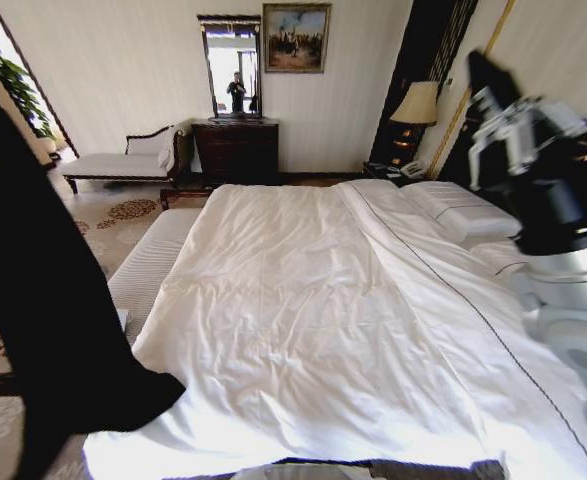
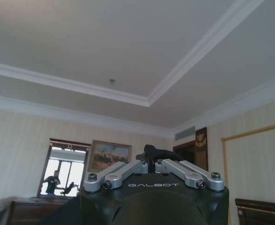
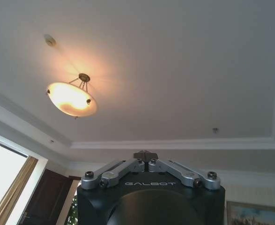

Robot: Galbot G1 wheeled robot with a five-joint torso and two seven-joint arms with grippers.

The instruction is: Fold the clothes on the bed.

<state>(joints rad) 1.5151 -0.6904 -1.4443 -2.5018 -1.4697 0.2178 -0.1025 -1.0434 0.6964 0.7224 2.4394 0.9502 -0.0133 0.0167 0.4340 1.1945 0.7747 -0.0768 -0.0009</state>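
The black T-shirt (image 1: 43,330) hangs in front of the head camera on the robot's left, and its lower end hangs in the air in front of the near corner of the bed (image 1: 313,320). The left gripper (image 2: 154,154) points to the ceiling with its fingers clenched on a fold of the T-shirt. The right gripper (image 3: 146,155), raised on the other side of the bed, has its fingers closed together with nothing between them.

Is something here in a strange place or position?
Yes. The black soft T-shirt hangs high at the robot's left, off the large white bed. A pinch of its fabric sits in the shut left gripper, which points at the ceiling.
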